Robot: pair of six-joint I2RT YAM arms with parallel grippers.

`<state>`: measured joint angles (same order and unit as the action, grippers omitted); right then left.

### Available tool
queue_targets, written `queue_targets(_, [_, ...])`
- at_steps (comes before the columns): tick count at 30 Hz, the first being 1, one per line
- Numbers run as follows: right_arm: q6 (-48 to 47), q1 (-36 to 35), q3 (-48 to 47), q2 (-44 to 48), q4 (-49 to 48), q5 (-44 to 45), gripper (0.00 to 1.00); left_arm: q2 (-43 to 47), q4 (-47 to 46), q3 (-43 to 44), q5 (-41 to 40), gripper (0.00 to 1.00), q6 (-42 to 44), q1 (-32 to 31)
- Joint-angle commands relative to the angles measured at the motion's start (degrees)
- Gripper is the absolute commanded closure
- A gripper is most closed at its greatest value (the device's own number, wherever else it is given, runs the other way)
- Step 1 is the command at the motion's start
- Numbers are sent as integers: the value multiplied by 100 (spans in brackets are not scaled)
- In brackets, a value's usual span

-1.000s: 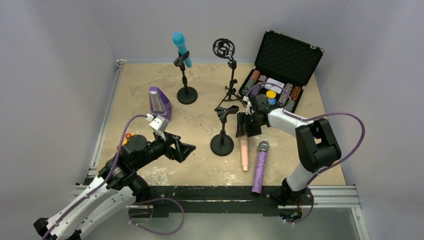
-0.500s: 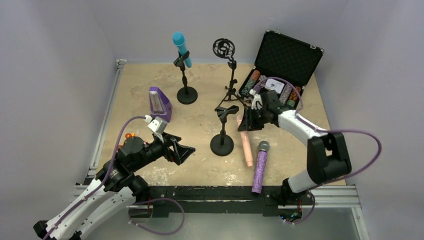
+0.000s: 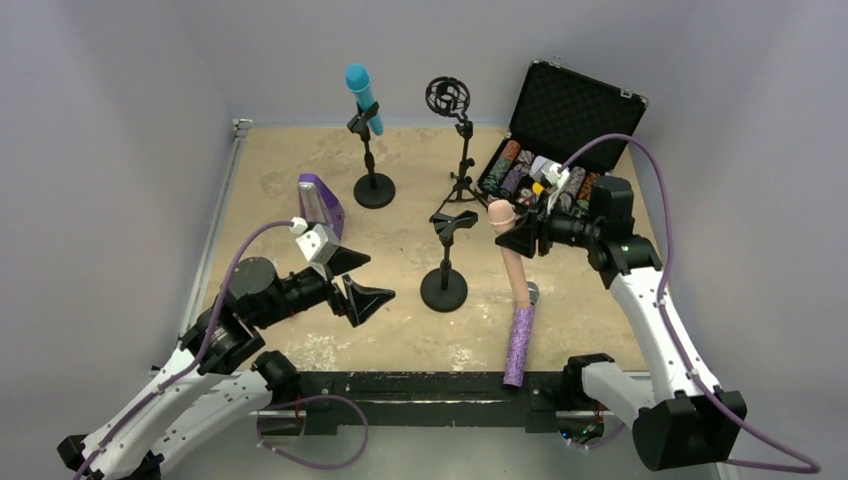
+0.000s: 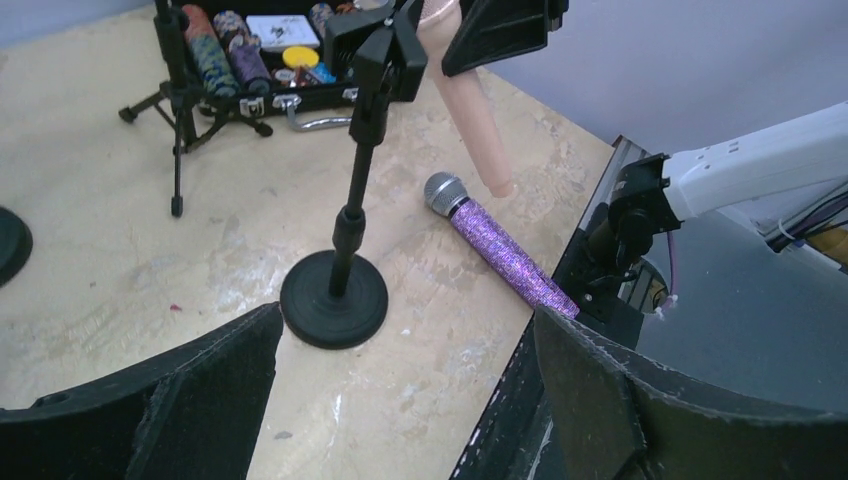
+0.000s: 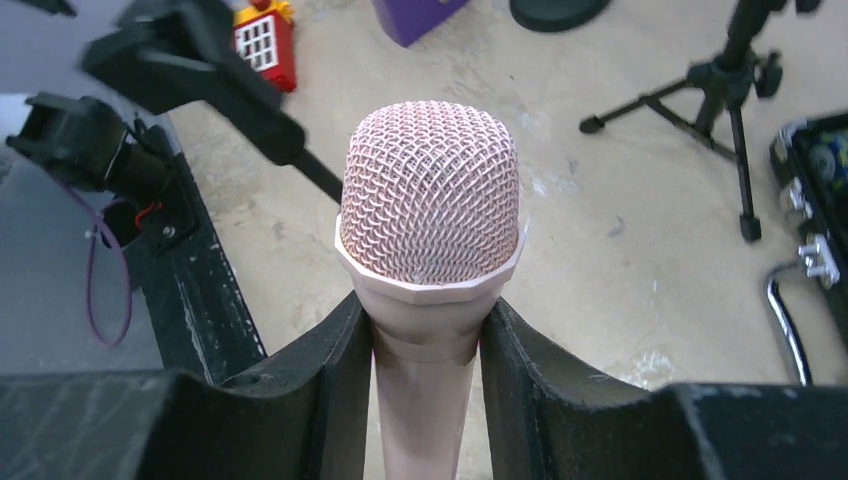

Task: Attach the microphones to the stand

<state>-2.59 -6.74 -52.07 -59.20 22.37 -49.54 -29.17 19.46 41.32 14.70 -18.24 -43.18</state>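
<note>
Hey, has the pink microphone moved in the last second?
Yes. The pink microphone, flat beside the near stand base before, is now lifted in the right gripper, head up level with that stand's clip.

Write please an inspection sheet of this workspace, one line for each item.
Surface: beige table, mottled.
Job's things: blue microphone clipped in far stand; pink microphone held tilted, head up; purple microphone lying at the near edge; clip stand empty.
Clutter: open chip case, metronome, tripod stand, red toy.
Grippers: left gripper open, empty; right gripper shut on pink microphone.
Cables: purple cables loop along both arms.
Surroundings: plain grey walls; nothing else seen.
</note>
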Motion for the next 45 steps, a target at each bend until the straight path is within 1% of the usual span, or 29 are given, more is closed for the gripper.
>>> queue_targets(1, [-1447, 42, -616, 384, 692, -1080, 100, -111, -562, 408, 448, 1, 673, 19])
queue_targets(3, [-1812, 49, -943, 464, 966, -1116, 100, -168, -746, 452, 562, 1, 780, 15])
queue_targets(6, [-2109, 50, -1418, 405, 1270, -1196, 100, -284, -980, 518, 768, 1, 965, 18])
queue_targets(9, [-2419, 52, -1816, 276, 1439, -1546, 100, -501, -1086, 701, 1089, 1, 1227, 17])
queue_targets(12, [-2748, 43, -2239, 128, 1499, -1970, 100, -900, -1043, 1130, 1390, 2, 1479, 18])
queue_targets(16, [-2845, 44, -2636, -134, 1223, -2346, 100, -1734, -861, 1829, 1586, 2, 1734, 8])
queue_targets(18, [-2562, 42, -2706, -298, 815, -2676, 100, -2057, -836, 2086, 1630, 2, 1883, 1])
queue_targets(21, [-2212, 4, -2726, -529, 240, -3095, 100, -2448, -821, 2330, 1641, 1, 2407, -12])
queue_targets(26, [-1263, -103, -2729, -770, -737, -3176, 100, -2995, -703, 2564, 1586, 1, 3309, -31])
queue_targets(30, [-804, -107, -2610, -823, -1248, -3118, 100, -3367, -726, 2655, 1521, 1, 3714, -42])
queue_targets(35, [-485, -108, -2484, -924, -1572, -3132, 100, -3835, -775, 2892, 1444, 1, 3809, -44])
queue_targets(41, [-327, -104, -2376, -930, -1716, -3132, 100, -4018, -1037, 2772, 1431, 2, 3688, -43])
queue_targets(45, [-32, -114, -2222, -934, -2136, -3147, 100, -4149, -1117, 2750, 1449, 4, 3547, -64])
